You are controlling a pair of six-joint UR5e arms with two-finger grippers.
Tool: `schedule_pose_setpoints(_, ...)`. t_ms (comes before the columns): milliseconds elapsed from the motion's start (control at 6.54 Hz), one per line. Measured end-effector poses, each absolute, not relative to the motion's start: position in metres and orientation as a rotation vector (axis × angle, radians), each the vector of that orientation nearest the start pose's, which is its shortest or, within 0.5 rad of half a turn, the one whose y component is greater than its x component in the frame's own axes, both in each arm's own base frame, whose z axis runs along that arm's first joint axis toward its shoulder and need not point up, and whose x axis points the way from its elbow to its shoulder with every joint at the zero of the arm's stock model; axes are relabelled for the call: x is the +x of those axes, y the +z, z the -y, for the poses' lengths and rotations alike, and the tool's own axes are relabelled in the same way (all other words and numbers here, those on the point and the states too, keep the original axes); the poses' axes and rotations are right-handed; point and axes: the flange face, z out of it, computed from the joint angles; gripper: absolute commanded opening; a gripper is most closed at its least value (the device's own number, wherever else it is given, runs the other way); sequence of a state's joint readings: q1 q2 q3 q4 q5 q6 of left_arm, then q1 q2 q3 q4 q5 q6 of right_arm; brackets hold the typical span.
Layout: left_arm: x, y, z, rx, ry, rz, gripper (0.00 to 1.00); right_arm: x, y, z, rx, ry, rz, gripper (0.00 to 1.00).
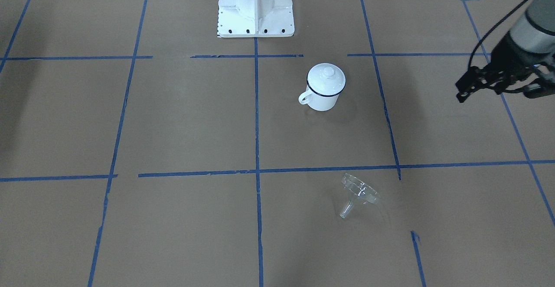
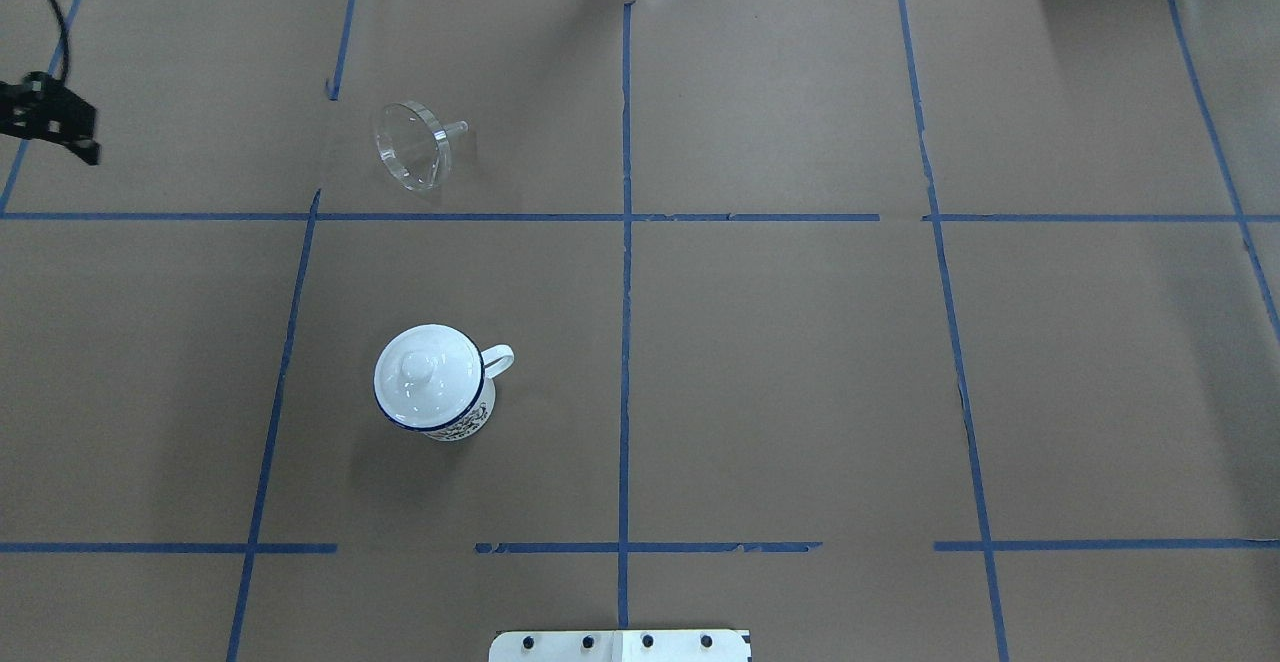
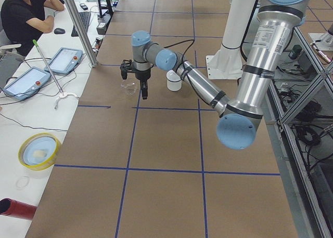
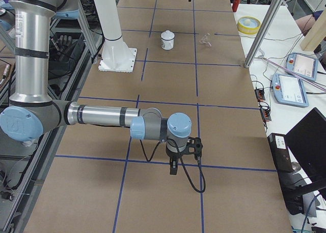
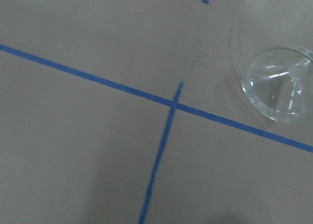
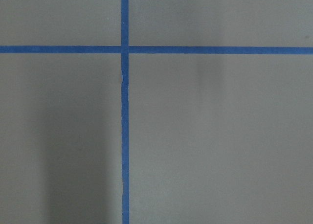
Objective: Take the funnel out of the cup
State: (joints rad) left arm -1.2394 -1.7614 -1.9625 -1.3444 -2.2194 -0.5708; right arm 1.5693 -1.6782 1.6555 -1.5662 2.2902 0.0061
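Note:
The clear funnel [image 1: 360, 194] lies on its side on the brown table, apart from the cup and out of it. It also shows in the overhead view [image 2: 412, 145] and the left wrist view [image 5: 279, 84]. The cup [image 1: 323, 94] is a white mug with a dark blue rim, upright, with a white knobbed lid [image 2: 425, 372] resting on it. My left gripper [image 1: 496, 89] hangs open and empty above the table, well aside of the funnel. My right gripper [image 4: 173, 167] shows only in the exterior right view, far from both objects; it is open and empty.
The robot base plate [image 1: 256, 14] stands behind the mug. Blue tape lines [image 2: 625, 242] grid the table. A yellow bowl [image 3: 39, 150], tablets and a seated operator [image 3: 26, 14] are on the side bench beyond the table's edge.

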Motion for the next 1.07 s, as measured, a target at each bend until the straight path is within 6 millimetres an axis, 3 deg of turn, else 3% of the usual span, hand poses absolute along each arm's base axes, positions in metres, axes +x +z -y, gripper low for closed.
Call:
schedule_pose_setpoints(306, -0.028, 0.522, 0.523, 0.056, 0.046, -0.687, 1.0, 0.067, 0.671, 0.445, -0.02, 0.011, 0.719, 1.0)
schedule_pose_setpoints(459, -0.073, 0.568, 0.513, 0.055, 0.093, -0.695, 1.0, 0.067, 0.671, 0.445, -0.02, 0.011, 0.719, 1.0)
schedule_pose_setpoints(611, -0.099, 0.599, 0.501, 0.049, 0.117, -0.707, 1.0, 0.067, 0.671, 0.445, -0.02, 0.011, 0.719, 1.0)
schedule_pose_setpoints(764, -0.11, 0.614, 0.495, 0.044, 0.116, -0.731, 1.0, 0.067, 0.671, 0.445, -0.02, 0.011, 0.719, 1.0)
schedule_pose_setpoints(1070, -0.109, 0.614, 0.495, 0.06, 0.112, -0.794, 1.0, 0.067, 0.671, 0.445, -0.02, 0.011, 0.719, 1.0)
